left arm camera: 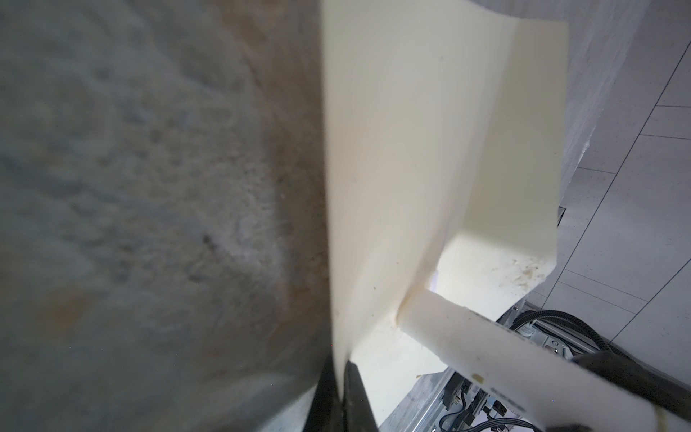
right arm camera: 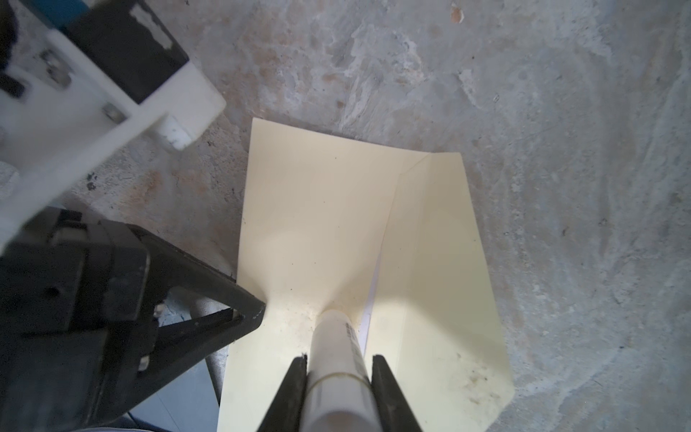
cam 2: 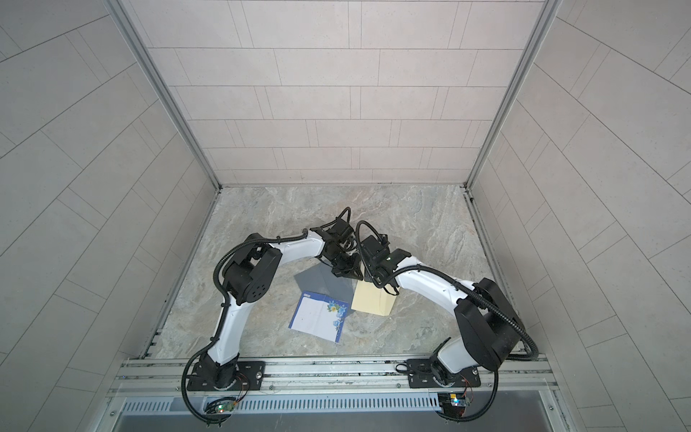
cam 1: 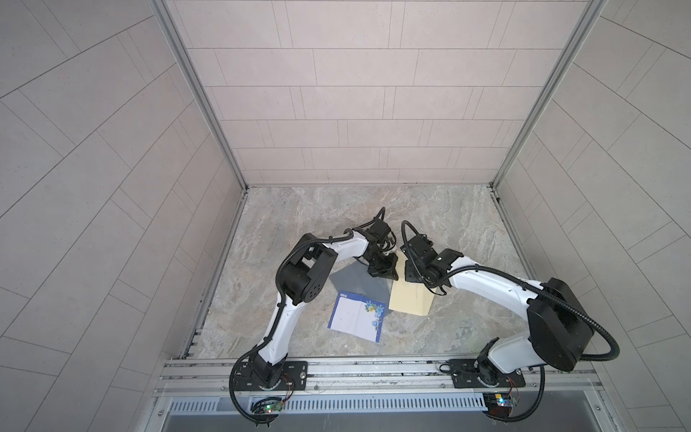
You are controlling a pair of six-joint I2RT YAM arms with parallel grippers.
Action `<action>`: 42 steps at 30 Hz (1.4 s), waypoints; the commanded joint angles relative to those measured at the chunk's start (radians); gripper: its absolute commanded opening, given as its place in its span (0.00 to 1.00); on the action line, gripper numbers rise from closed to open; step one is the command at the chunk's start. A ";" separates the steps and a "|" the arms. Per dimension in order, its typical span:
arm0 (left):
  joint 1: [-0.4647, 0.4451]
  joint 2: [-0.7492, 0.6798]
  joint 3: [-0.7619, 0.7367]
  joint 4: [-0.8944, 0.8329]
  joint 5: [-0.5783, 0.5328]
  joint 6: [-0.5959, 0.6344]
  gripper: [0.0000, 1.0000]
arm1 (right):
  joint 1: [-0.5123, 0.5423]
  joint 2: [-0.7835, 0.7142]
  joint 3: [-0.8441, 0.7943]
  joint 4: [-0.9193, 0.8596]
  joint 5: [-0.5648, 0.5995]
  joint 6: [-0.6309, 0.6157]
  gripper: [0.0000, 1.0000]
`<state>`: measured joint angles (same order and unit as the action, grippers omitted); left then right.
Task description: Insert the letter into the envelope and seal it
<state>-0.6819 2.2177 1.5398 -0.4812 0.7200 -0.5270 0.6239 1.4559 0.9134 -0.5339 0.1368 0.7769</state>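
The cream envelope (cam 1: 409, 301) (cam 2: 374, 299) lies mid-table with its flap (right arm camera: 318, 209) open. My left gripper (left arm camera: 342, 370) (cam 1: 390, 275) is shut on the envelope's edge opposite the flap. My right gripper (right arm camera: 338, 361) (cam 1: 411, 276) is shut on a white glue stick (right arm camera: 336, 348) (left arm camera: 467, 336). The stick's tip presses on the envelope's body, near its mouth. A thin white edge of the letter (right arm camera: 368, 318) shows in the envelope's mouth beside the stick. The rest of the letter is hidden inside.
A white sheet with a blue border and flower print (cam 1: 355, 316) (cam 2: 318, 316) lies flat, left of the envelope. A grey sheet (cam 1: 351, 280) lies behind it, under the left arm. Tiled walls enclose the marble table (cam 1: 448, 232) on three sides.
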 commanded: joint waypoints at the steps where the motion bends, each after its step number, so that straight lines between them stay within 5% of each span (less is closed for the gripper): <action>1: 0.002 -0.023 -0.027 -0.051 -0.063 0.002 0.00 | -0.018 -0.065 -0.061 -0.013 0.011 -0.026 0.00; 8: -0.001 -0.036 -0.033 -0.048 -0.075 0.003 0.00 | -0.047 -0.178 -0.020 0.021 -0.025 -0.044 0.00; 29: -0.005 -0.039 -0.026 -0.046 -0.080 0.007 0.00 | -0.036 -0.013 0.006 0.064 -0.115 -0.045 0.00; 42: -0.008 -0.045 -0.029 -0.046 -0.090 0.005 0.00 | -0.023 0.070 0.018 -0.043 0.050 -0.013 0.00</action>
<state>-0.6872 2.1990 1.5257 -0.4847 0.6834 -0.5266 0.6025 1.4906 0.9340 -0.4686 0.0765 0.7410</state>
